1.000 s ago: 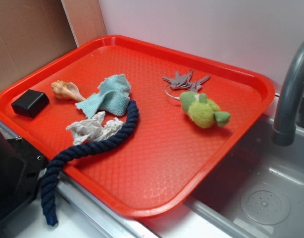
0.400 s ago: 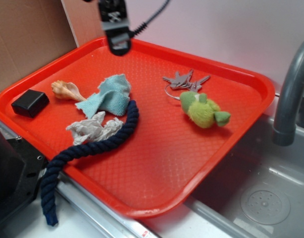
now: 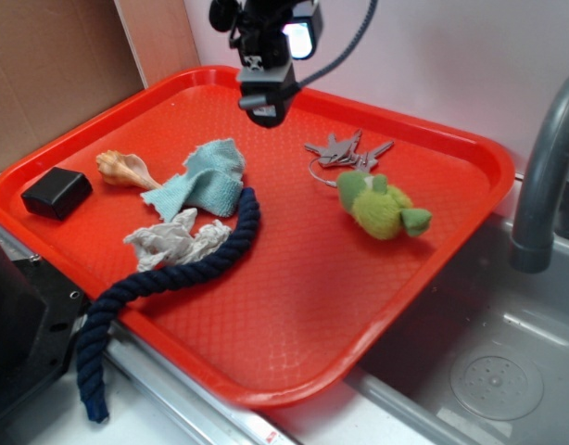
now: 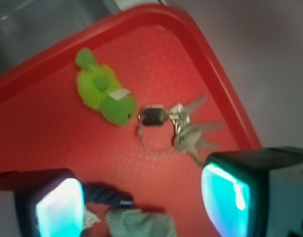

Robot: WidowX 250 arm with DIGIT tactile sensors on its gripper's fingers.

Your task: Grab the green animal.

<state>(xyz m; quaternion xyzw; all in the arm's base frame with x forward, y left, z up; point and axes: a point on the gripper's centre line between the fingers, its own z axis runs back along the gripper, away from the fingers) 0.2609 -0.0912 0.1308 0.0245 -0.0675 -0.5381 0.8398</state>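
- Your target, the green animal [image 3: 381, 207], lies on its side on the red tray [image 3: 294, 306], toward the tray's right half, with its head end just beside the key bunch [image 3: 345, 151].
- Your hand [image 3: 267, 104] hangs above the tray's far side, well apart from the toy; in the wrist view its two fingers [image 4: 57, 207] stand wide apart with nothing between them, so it is released.
- Judge the toy as light, soft and fuzzy: it should squash under the pads and not slip, and nothing about it looks fragile.
- Take it across the rounded middle of the body, closing on the fattest part; the stubby darker limbs look too small and floppy to hold it well.
- Keep clear of the key ring, which sits touching or nearly touching the head end; I cannot tell which.
- No brand, label or legible writing shows on the toy, tray or keys; a pale band on the toy is too blurred to read.
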